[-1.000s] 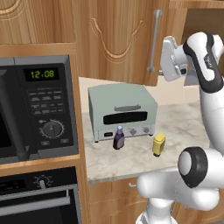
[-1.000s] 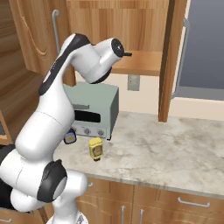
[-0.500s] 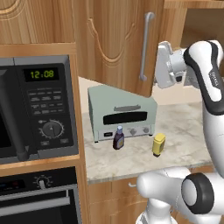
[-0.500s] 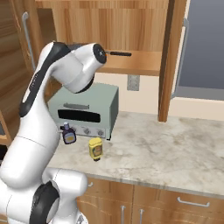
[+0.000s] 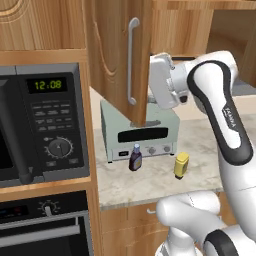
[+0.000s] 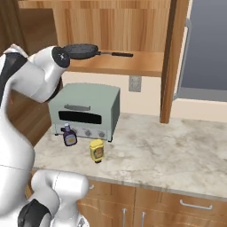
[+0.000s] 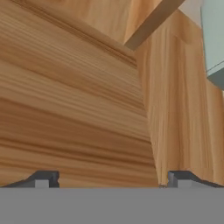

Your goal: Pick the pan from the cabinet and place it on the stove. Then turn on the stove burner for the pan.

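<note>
Wooden cabinet (image 5: 112, 60) door is swinging wide beside the pincer (image 7: 113, 179), which is gaping open and holding nothing (fingertips facing the panel), while the pan (image 6: 82, 50) is sitting on the cabinet shelf above the toaster oven (image 6: 84, 111).

The warm brown wooden cabinet door (image 5: 117, 60) with its long silver bar handle (image 5: 132, 61) swung further open, and the white arm's hand followed just behind its edge.
</note>
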Tool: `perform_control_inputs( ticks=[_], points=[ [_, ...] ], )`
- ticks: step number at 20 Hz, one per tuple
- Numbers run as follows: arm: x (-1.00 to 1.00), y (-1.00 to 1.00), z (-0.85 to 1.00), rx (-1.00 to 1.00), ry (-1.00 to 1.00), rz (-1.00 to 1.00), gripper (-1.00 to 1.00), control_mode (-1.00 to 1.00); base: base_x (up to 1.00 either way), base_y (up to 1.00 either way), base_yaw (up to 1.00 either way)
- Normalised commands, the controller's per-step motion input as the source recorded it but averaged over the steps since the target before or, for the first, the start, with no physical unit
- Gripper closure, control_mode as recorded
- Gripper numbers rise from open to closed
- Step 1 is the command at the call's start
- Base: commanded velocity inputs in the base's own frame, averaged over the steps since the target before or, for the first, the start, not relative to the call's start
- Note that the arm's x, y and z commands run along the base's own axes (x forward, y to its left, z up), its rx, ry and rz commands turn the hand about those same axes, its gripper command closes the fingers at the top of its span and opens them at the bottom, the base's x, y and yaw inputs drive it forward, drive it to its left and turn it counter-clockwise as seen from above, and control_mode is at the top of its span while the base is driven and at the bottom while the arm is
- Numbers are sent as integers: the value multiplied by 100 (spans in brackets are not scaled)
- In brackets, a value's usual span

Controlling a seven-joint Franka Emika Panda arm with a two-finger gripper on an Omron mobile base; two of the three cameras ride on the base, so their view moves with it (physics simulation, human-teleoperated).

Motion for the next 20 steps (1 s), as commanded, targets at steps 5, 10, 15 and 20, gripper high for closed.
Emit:
perform_control_inputs(
  ticks=[5, 10, 15, 20],
  points=[
    [-25, 71, 0, -5, -5, 0, -100, -100, 0, 0, 0],
    [-8, 40, 0, -4, -3, 0, -100, -100, 0, 0, 0],
    [0, -33, -1, 0, -10, 0, -100, -100, 0, 0, 0],
    [0, -76, 0, 0, -9, -11, -100, -100, 0, 0, 0]
  ],
)
